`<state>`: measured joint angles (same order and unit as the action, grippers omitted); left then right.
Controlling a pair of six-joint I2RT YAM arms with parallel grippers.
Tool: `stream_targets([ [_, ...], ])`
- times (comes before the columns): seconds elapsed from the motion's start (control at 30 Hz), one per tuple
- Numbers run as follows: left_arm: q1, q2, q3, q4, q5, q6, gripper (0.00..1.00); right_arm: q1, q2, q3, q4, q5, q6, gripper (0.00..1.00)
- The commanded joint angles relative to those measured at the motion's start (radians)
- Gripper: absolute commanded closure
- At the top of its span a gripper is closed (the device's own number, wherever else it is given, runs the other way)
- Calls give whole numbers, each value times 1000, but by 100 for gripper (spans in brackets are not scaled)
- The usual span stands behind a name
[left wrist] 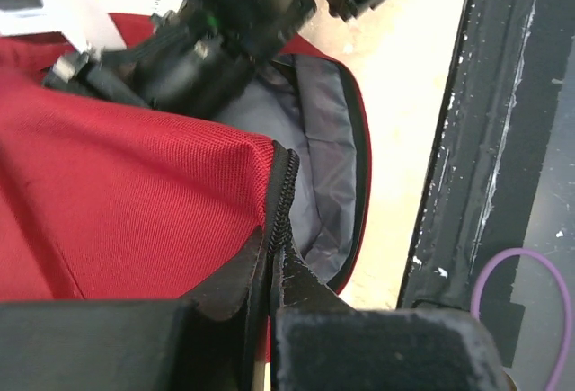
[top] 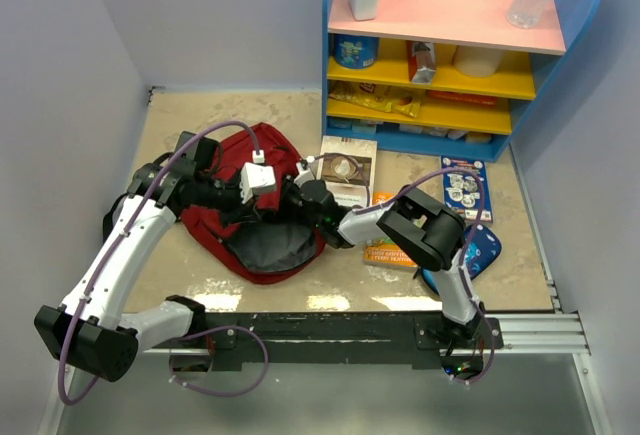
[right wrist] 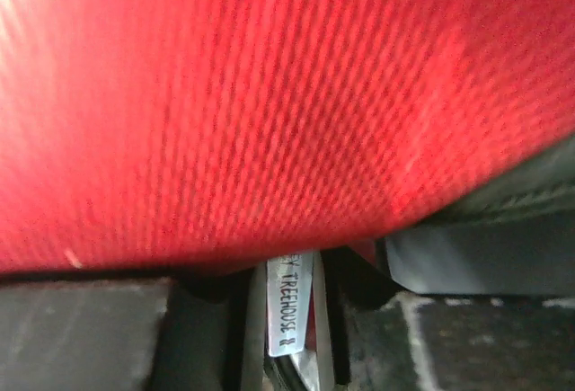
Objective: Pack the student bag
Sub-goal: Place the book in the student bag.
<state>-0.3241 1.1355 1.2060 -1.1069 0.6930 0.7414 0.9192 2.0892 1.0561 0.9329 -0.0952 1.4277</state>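
The student bag (top: 225, 225), dark red with black straps, lies left of centre, its mouth open on the dark grey lining (top: 272, 247). My left gripper (top: 270, 205) is shut on the bag's black zipper edge (left wrist: 280, 193) and holds the mouth up. In the left wrist view the gripper (left wrist: 272, 265) pinches that edge. My right gripper (top: 300, 202) is at the bag's mouth, opening around a thin book whose white spine (right wrist: 289, 306) reads "TREEHOUSE". Red bag fabric (right wrist: 269, 94) fills the right wrist view. The right gripper's body (left wrist: 198, 40) shows over the lining.
A book (top: 347, 170) lies right of the bag. An orange book (top: 388, 248), a blue book (top: 465, 187) and a small blue zip pouch (top: 480, 250) lie further right. A blue shelf (top: 460, 55) stands at the back right. The black rail (top: 350, 330) runs along the near edge.
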Motion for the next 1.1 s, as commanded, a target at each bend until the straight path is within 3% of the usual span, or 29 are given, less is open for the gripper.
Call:
stream_targets([
  [0.0, -12, -16, 35, -10, 65, -25, 100, 12, -112, 103, -178, 129, -110, 67],
  [0.03, -13, -20, 26, -1, 47, -30, 100, 12, -136, 117, -250, 124, -160, 46],
  [0.1, -12, -28, 12, 36, 20, -54, 100, 9, -168, 122, -372, 108, -203, 25],
  [0.13, -12, -28, 1, 47, -1, -62, 100, 6, -182, 116, -399, 73, -252, 6],
  [0.17, -12, -28, -3, 57, -7, -66, 100, 3, -216, 107, -434, 54, -275, 1],
  [0.27, -12, -34, -16, 91, -16, -88, 100, -14, -292, 78, -653, -6, -377, 1],
  [0.37, -12, -36, -29, 125, -24, -102, 100, -13, -365, 6, -732, -17, -473, 1],
  [0.5, -10, -11, -39, 140, -24, -109, 100, -14, -454, -90, -781, -32, -475, 1],
  [0.6, -12, 0, -31, 148, -21, -125, 100, -5, -446, -87, -804, -26, -492, 13],
  [0.7, -12, -3, -17, 157, -20, -139, 100, 29, -434, -93, -803, 1, -497, 50],
  [0.8, -12, -5, -16, 163, -10, -145, 100, 85, -419, -105, -798, 61, -509, 71],
  [1.07, -12, -3, -5, 160, 11, -149, 100, 115, -281, -1, -812, 183, -521, 83],
])
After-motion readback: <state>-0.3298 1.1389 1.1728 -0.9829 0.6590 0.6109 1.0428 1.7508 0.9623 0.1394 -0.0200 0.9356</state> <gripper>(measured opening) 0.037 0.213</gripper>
